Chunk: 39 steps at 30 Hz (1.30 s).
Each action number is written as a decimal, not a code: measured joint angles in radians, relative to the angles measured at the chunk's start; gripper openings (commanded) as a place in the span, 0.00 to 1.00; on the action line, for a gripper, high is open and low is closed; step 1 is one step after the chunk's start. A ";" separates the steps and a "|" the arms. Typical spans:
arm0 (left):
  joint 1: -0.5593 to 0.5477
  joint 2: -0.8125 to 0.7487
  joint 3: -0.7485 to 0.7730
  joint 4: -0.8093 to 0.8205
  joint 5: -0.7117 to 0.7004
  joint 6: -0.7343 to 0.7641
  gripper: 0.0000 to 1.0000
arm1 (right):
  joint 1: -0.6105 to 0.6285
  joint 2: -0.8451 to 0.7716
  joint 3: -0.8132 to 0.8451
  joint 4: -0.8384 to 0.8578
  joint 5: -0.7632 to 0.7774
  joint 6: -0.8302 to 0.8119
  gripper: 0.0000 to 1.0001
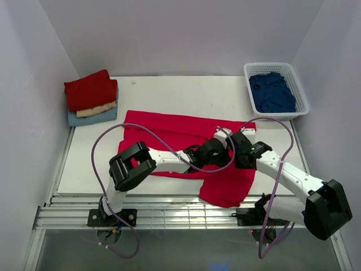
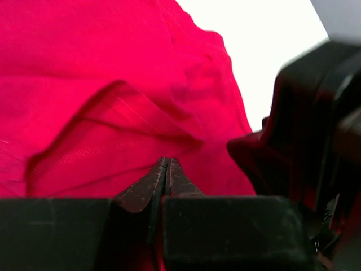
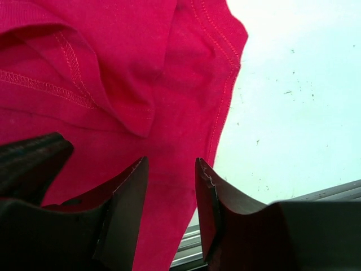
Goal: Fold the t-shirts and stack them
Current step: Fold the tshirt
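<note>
A bright crimson t-shirt (image 1: 169,129) lies spread across the middle of the table, one part hanging toward the near edge. My left gripper (image 1: 220,144) is low over its right part; in the left wrist view its jaws (image 2: 167,162) are shut tip to tip, with no cloth showing between them, above a raised fold of the shirt (image 2: 113,113). My right gripper (image 1: 237,142) is close beside it. In the right wrist view it (image 3: 169,169) is open over the shirt's hemmed edge (image 3: 223,107). A folded stack stands at the back left: dark red (image 1: 90,89), cream (image 1: 97,110), pale blue (image 1: 93,118).
A white lattice basket (image 1: 248,70) at the back right holds navy shirts (image 1: 272,93). The right gripper's black body (image 2: 316,124) fills the right of the left wrist view. The table's near edge with metal rails (image 1: 169,217) is just below the shirt.
</note>
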<state>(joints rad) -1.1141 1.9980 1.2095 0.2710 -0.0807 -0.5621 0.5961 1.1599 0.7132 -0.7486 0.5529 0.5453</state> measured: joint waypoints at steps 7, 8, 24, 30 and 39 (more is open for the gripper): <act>-0.029 0.008 0.000 -0.013 -0.070 0.020 0.12 | 0.000 -0.032 0.003 -0.009 0.014 0.001 0.45; -0.028 0.008 0.000 -0.017 -0.083 0.023 0.12 | 0.000 -0.032 0.003 -0.009 0.014 0.001 0.45; -0.027 0.007 -0.100 -0.053 -0.322 0.036 0.09 | 0.000 -0.052 0.003 0.056 0.013 -0.016 0.45; -0.028 -0.017 -0.141 -0.039 -0.388 0.035 0.09 | 0.000 0.002 0.003 0.157 0.038 -0.048 0.45; -0.027 -0.060 -0.191 -0.039 -0.430 0.034 0.09 | -0.029 0.214 0.014 0.359 0.072 -0.124 0.43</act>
<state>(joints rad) -1.1408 1.9381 1.0187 0.2317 -0.5102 -0.5285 0.5667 1.3735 0.7269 -0.3901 0.6250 0.4213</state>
